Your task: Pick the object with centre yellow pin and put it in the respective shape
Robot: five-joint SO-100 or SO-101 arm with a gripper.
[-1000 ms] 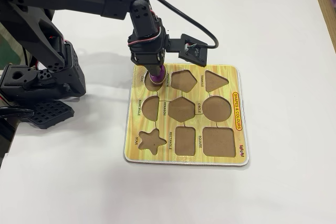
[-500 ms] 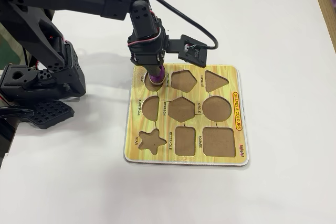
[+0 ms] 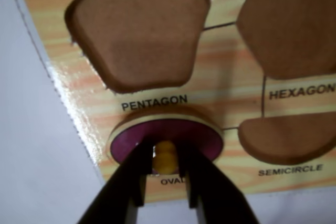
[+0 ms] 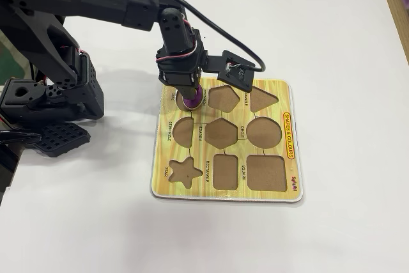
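pinching the yellow knob (image 3: 165, 156), the gripper (image 3: 167, 174) hides much of the purple oval piece (image 3: 202, 136) and its cutout.

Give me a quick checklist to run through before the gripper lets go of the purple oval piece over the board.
1. Grip on the knob: the gripper fingers flank the yellow knob of the purple oval piece. Ok.
2. Right slot: the piece sits at the OVAL label, next to the pentagon cutout and semicircle cutout. Ok.
3. Piece seated flush: its tan rim shows above the shape board in the wrist view. Not yet.
4. Oval cutout free underneath: hidden by the piece. Cannot tell.
5. Board lying flat on the table. Ok.
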